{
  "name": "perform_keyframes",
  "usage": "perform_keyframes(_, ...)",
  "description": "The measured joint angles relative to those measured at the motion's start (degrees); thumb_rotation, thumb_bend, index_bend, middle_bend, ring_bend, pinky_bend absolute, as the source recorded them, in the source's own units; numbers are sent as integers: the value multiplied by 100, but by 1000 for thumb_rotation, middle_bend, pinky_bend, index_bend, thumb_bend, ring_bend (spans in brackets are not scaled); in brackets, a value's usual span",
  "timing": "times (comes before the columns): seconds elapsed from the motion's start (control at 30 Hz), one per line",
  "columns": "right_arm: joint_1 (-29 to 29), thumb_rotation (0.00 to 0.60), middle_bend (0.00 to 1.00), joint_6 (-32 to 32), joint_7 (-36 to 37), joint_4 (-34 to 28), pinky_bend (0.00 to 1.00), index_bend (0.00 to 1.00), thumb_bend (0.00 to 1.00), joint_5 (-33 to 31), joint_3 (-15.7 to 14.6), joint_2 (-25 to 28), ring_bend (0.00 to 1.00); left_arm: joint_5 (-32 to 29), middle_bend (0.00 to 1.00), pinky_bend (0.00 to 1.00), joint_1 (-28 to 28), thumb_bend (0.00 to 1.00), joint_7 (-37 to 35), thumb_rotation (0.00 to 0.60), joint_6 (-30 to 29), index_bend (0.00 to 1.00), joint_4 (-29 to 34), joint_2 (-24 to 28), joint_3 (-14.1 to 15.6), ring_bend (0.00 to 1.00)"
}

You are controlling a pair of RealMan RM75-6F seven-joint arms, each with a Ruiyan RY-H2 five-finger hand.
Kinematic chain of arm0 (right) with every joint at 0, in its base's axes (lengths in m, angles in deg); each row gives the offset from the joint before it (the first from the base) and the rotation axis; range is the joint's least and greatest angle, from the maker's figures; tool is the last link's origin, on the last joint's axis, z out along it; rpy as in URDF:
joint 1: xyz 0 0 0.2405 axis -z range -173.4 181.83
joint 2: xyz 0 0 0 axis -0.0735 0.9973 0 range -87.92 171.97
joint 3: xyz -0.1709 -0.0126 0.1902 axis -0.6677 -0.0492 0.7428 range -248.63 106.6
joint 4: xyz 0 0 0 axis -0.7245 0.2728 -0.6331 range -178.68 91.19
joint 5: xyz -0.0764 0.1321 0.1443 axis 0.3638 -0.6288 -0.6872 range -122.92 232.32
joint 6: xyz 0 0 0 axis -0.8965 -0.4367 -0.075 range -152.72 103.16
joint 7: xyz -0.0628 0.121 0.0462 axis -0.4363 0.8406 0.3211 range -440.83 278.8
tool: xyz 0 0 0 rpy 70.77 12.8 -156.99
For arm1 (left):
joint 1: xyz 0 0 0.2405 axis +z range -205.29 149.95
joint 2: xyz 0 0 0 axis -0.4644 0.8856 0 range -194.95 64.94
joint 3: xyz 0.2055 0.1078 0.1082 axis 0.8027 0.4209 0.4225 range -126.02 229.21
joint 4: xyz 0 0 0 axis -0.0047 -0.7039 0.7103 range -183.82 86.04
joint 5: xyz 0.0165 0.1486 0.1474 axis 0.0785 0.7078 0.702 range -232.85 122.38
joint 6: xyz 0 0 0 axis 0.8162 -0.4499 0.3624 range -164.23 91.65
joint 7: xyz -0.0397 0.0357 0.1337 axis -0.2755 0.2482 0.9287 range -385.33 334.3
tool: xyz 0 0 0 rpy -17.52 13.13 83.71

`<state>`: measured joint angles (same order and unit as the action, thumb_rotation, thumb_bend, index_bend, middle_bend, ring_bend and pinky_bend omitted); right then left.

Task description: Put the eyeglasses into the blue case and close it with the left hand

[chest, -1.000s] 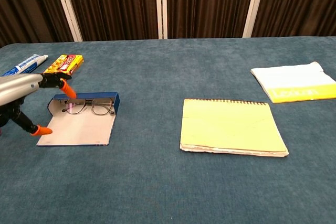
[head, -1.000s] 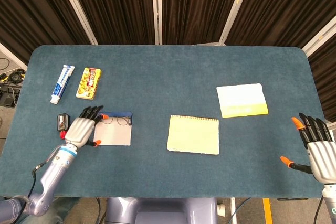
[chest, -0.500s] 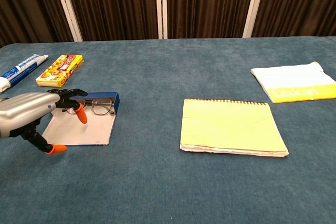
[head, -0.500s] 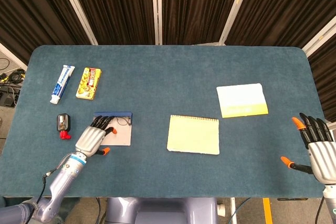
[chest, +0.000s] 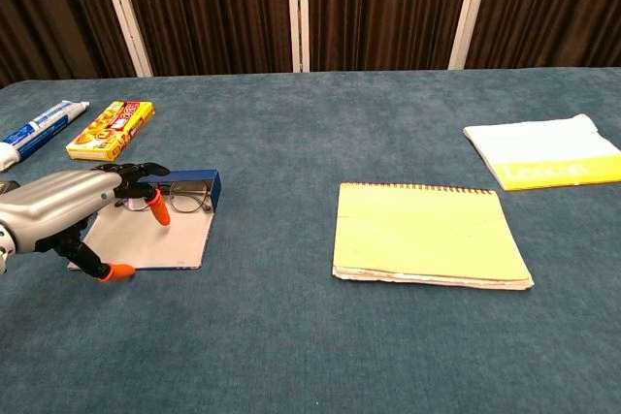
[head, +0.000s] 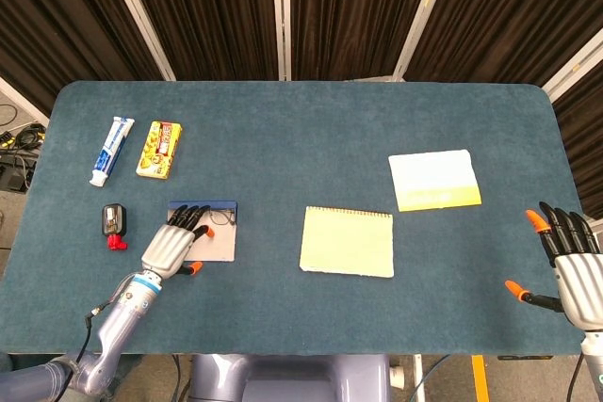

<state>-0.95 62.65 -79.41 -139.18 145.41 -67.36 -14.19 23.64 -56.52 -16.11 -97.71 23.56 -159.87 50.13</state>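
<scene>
Silver robot hand (chest: 60, 204) — black fingers, orange tips.

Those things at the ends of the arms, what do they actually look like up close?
Each robot hand is human-shaped: the left robot hand and right robot hand have a silvery-grey metal back, black fingers and bright orange tips on some fingers. The left forearm is silvery-grey, with a blue ring at the wrist and a thin black cable alongside.

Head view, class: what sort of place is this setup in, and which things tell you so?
Probably a robot lab or data-collection booth, not a home. Dark curtain panels wall off a blue cloth-covered table, everyday items such as the toothpaste and yellow notepad are spaced out on it, and cables trail beside it.
</scene>
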Motion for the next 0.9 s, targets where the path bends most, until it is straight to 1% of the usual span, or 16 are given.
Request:
perform_keyframes(0.2,5,600,0,11,-10,-9,0,7,0,12,-4,1,0,8,0,0,2,241,-84,600,28,316,-100,-65,-15,0)
perform_keyframes(0.63,-2,600,0,-4,1,1,0,7,0,9,-3,-1,0,21,0,0,7,244,-163,600,80,315,-383,-223,-25,0)
perform_keyframes(0.83,-3,600,0,-11,4,-1,0,7,0,3,-4,-1,0,55,0,0,12,296,-227,600,84,317,-403,-225,-21,0)
perform_keyframes(0.9,-4,600,0,-16,5,-7,0,7,0,5,-6,5,0,71,0,0,14,341,-233,600,81,320,-399,-214,-17,0)
